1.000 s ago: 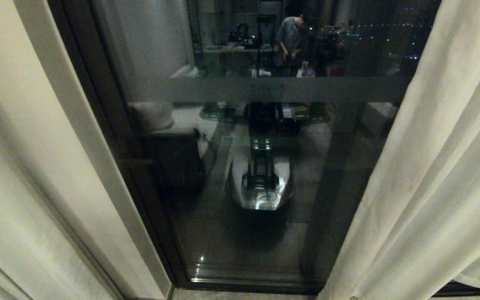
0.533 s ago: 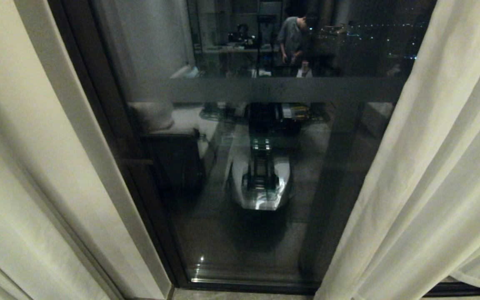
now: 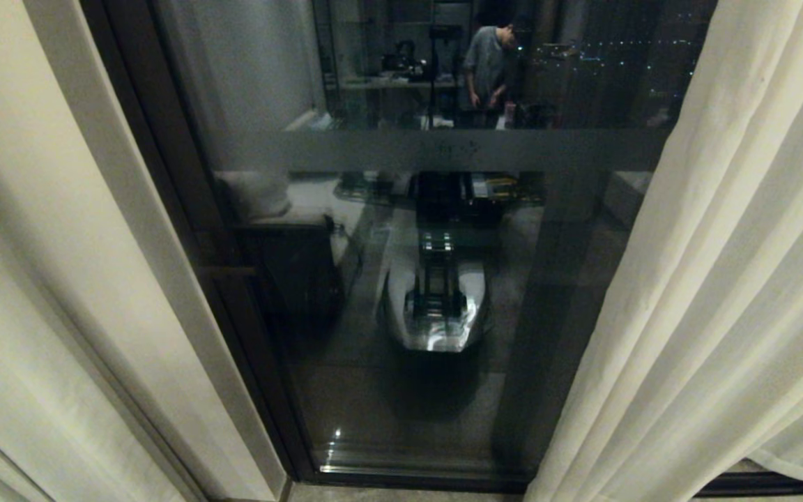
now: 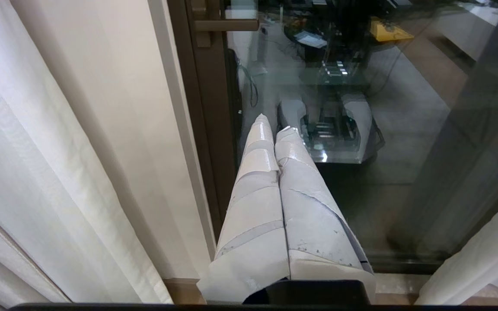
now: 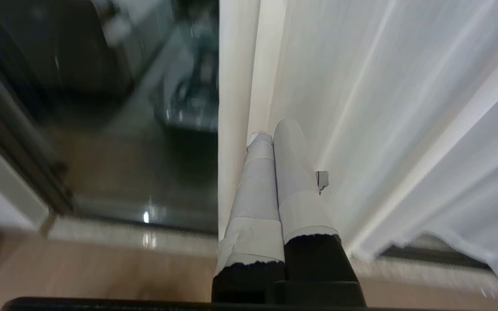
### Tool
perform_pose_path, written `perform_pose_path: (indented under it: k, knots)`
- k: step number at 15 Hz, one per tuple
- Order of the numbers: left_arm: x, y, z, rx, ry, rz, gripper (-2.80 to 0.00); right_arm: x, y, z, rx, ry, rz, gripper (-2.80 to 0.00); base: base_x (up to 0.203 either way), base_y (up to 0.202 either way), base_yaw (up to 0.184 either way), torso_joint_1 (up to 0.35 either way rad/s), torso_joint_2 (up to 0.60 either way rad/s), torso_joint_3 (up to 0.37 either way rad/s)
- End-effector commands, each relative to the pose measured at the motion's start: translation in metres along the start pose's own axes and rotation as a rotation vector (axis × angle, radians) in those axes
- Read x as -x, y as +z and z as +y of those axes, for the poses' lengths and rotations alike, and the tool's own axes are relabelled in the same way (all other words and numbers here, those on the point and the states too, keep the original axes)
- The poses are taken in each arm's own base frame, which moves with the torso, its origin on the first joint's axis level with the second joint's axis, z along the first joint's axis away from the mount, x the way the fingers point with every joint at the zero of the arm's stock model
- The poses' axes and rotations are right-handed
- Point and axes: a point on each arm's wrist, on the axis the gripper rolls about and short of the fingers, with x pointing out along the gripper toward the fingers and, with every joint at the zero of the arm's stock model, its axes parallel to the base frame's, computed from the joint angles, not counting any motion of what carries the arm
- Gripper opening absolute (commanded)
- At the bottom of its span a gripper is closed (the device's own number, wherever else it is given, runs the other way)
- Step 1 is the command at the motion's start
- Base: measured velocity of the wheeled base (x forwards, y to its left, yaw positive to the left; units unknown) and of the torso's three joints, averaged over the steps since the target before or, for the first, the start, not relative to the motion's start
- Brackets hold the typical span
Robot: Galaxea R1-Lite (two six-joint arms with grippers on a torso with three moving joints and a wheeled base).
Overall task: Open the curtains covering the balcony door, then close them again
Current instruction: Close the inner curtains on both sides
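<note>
While the right curtain panel (image 3: 708, 293) is drifting a little further across the balcony door (image 3: 408, 279) than one second ago, the right gripper (image 5: 270, 129) is staying clenched and empty just beside its edge. Left gripper (image 4: 272, 125) is hanging clenched too, door glass ahead, left panel (image 4: 59, 151) at its side.

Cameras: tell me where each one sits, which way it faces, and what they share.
Head view: high on the robot, looking down at the balcony door between parted curtains; no arm shows directly.
Left wrist view: behind the shut left gripper, facing glass and frame.
Right wrist view: behind the shut right gripper, against the right curtain.
Shared: all three show the door glass.
</note>
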Motion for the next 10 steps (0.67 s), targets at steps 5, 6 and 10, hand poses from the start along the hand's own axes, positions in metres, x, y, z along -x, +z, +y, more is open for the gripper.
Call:
perform_pose_path:
  k: [5, 6, 10]
  knots:
    - [0.0000, 0.0001, 0.0000, 0.000, 0.000, -0.002, -2.80, 0.0049, -0.0018, 0.0002, -0.020, -0.004, -0.064, -2.80, 0.000, 0.000, 0.000, 0.000, 0.00, 0.000]
    - [0.0000, 0.0000, 0.0000, 0.000, 0.001, 0.000, -2.80, 0.0050, -0.0019, 0.0002, -0.020, -0.004, -0.066, -2.80, 0.000, 0.000, 0.000, 0.000, 0.00, 0.000]
    - [0.0000, 0.0000, 0.0000, 0.000, 0.001, 0.000, -2.80, 0.0049, -0.0018, 0.0002, -0.020, -0.004, -0.064, -2.80, 0.000, 0.000, 0.000, 0.000, 0.00, 0.000]
